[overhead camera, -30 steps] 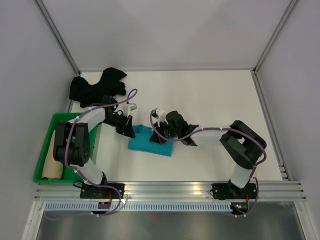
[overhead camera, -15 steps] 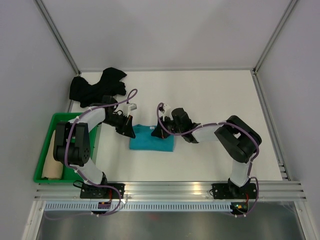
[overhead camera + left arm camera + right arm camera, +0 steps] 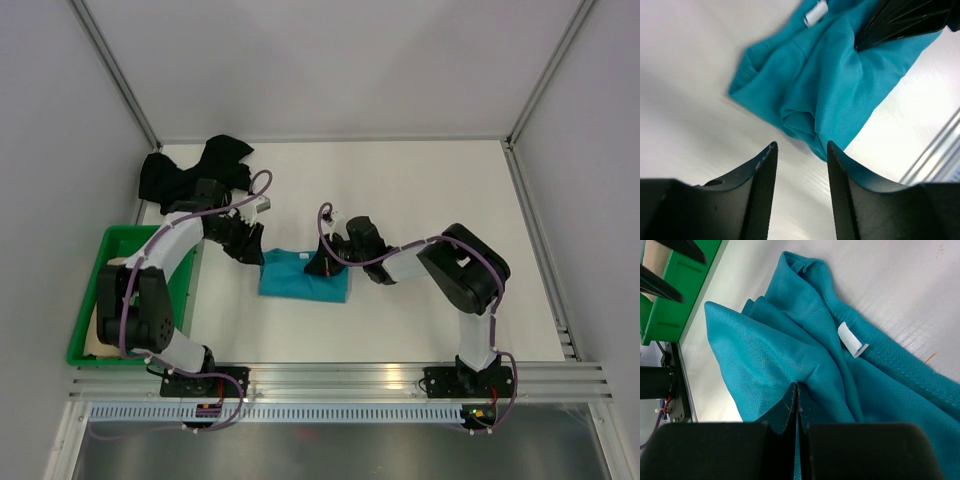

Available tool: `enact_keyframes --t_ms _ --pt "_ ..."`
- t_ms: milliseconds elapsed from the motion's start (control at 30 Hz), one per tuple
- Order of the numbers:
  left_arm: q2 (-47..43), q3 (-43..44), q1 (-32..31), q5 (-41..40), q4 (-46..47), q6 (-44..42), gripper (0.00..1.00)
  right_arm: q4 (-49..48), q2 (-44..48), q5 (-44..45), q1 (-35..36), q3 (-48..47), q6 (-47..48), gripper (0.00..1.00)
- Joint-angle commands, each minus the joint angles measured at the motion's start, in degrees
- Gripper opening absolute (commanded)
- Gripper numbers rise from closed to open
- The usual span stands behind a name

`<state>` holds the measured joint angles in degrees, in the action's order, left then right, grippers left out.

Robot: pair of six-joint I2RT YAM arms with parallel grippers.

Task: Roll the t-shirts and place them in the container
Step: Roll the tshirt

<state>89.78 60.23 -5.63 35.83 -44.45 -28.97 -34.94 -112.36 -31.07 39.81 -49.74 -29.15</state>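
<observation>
A teal t-shirt point(image 3: 300, 277) lies crumpled and partly folded on the white table, its white label point(image 3: 852, 340) facing up. My right gripper point(image 3: 322, 264) point(image 3: 797, 386) is shut on a pinch of the teal t-shirt point(image 3: 770, 355) near its top right. Just off the shirt's left edge, my left gripper point(image 3: 251, 248) point(image 3: 800, 150) stands open over bare table, holding nothing; the teal t-shirt point(image 3: 840, 75) lies beyond its fingertips. A black t-shirt point(image 3: 190, 175) sits bunched at the back left. A tan roll point(image 3: 90, 338) peeks out in the tray behind the left arm.
A green plastic tray point(image 3: 85, 285) point(image 3: 680, 285) stands along the left side of the table, close to the left arm. Metal frame posts and grey walls bound the table, with an aluminium rail along the near edge point(image 3: 330, 378).
My left gripper has opened, let go of the teal t-shirt's left edge and drawn back up and to the left. The right gripper stays shut on the shirt, shifted slightly back.
</observation>
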Motion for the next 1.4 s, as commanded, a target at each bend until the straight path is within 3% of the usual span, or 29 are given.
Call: enact_keyframes --t_ms 0,200,333,467,733,967,1067,1100,1200,1267,1367 --pt "-9.17 4.20 -4.28 -4.97 0.85 -6.26 0.51 0.57 -1.99 -2.33 -0.35 -1.85 -0.99 0.01" --pt "-11.64 -0.98 -19.65 -17.10 1.55 -17.69 0.60 -1.97 -5.32 -5.75 -1.67 -1.77 -4.07 0.02" --pt "-11.56 -4.15 -24.69 -21.85 3.66 -24.00 0.69 -2.06 -6.91 -7.34 -1.84 -2.30 -4.25 0.02" --pt "-10.41 -8.62 -28.90 -25.54 6.47 -28.68 0.71 -3.20 -7.53 -8.74 -1.93 -1.86 -4.43 0.02" --pt "-6.29 -16.19 -29.62 -31.79 18.15 -33.08 0.71 -3.82 -7.97 -12.43 -1.93 -3.00 -3.02 0.03" --pt "-3.65 -19.27 -29.62 -30.74 18.34 -35.36 0.67 -1.54 -7.62 -14.54 -2.72 -4.23 -0.91 0.03" --pt "-2.59 -20.23 -29.62 -30.03 18.17 -34.49 0.54 -0.58 -6.74 -14.90 -2.72 -4.49 0.14 0.05" --pt "-2.33 -20.41 -29.62 -29.95 18.17 -34.05 0.39 -0.05 -6.39 -15.07 -2.81 -4.75 0.49 0.08" --pt "-2.67 -19.71 -29.62 -28.98 17.38 -31.95 0.12 1.80 -4.11 -15.51 -2.99 -4.93 1.99 0.17" --pt "-3.11 -18.57 -29.53 -27.40 16.07 -30.80 0.03 1.98 -1.05 -15.51 -3.77 -4.32 2.51 0.25" --pt "-4.26 -15.59 -28.39 -23.37 10.54 -28.60 0.02 2.85 4.75 -14.38 -5.09 -1.86 4.00 0.38"
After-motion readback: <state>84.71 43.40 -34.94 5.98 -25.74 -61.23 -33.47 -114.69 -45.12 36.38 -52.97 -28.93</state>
